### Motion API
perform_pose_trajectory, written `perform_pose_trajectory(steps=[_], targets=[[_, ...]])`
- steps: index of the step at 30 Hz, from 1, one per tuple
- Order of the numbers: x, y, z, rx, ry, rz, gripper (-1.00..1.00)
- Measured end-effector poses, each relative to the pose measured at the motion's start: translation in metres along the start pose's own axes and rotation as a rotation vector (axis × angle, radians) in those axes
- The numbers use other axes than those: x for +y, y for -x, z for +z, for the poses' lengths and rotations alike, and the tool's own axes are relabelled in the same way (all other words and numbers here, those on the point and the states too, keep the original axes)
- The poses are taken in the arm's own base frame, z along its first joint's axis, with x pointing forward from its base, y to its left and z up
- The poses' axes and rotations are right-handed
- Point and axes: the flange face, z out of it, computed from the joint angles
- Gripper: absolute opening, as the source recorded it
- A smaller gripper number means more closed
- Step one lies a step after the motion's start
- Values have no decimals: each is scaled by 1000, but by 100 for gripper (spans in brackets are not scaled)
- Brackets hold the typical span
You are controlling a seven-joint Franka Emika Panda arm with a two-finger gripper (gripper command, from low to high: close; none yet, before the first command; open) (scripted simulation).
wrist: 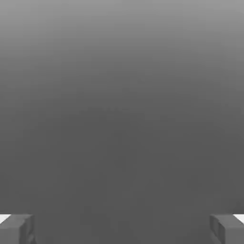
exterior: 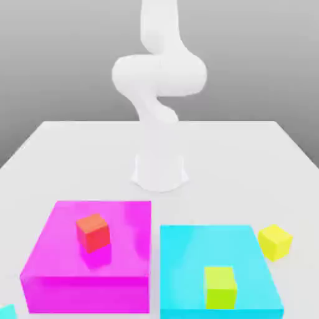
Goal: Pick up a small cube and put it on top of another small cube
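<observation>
The small plain pure-yellow cube (exterior: 275,241) sits flat on the pale grey table (exterior: 249,162), just beside the far corner of the flat cyan block (exterior: 187,261) on the exterior view's right. Being a cube, it has no long axis; it is turned slightly, so one vertical edge points toward the camera and two side faces show beneath its brighter top face. It rests upright, not tilted, touching nothing but the table.

A lime yellow-green cube (exterior: 220,286) stands on top of the cyan block near its front edge. To the exterior view's left lies a flat magenta block (exterior: 56,268), close alongside the cyan one with a narrow gap between them; a red cube (exterior: 93,232) rests on its top face. At the bottom corner on the exterior view's left, a sliver of another cyan shape (exterior: 6,312) shows on the table. Nothing stands over the yellow cube.

All blocks are smooth, matte, sharp-edged solids in flat colours; the magenta top has a faint sheen. The white robot arm (exterior: 159,75), rounded and glossy, rises from its base (exterior: 160,171) behind the two blocks and bends upward out of the frame.

In the hand view, the gripper (wrist: 122,228) shows two grey fingertips (wrist: 16,228) set wide apart against a plain grey background, holding nothing.
</observation>
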Motion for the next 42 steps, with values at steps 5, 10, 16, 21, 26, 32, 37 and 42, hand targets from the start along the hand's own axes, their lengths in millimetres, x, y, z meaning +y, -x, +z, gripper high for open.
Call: perform_pose_trajectory(steps=[5, 10, 16, 21, 26, 32, 37, 42], targets=[[-19, 41, 85, -161, -14, -284, 0], [-32, 100, 159, -305, -38, -567, 0], [-36, 186, 229, -463, -78, -907, 0], [-25, 268, 275, -591, -120, -1208, 0], [-3, 352, 305, -710, -171, -1518, 0], [41, 427, 332, -829, -218, -1838, 0], [67, 456, 370, -839, -221, -1862, 0], [71, 460, 375, -842, -221, -1862, -100]])
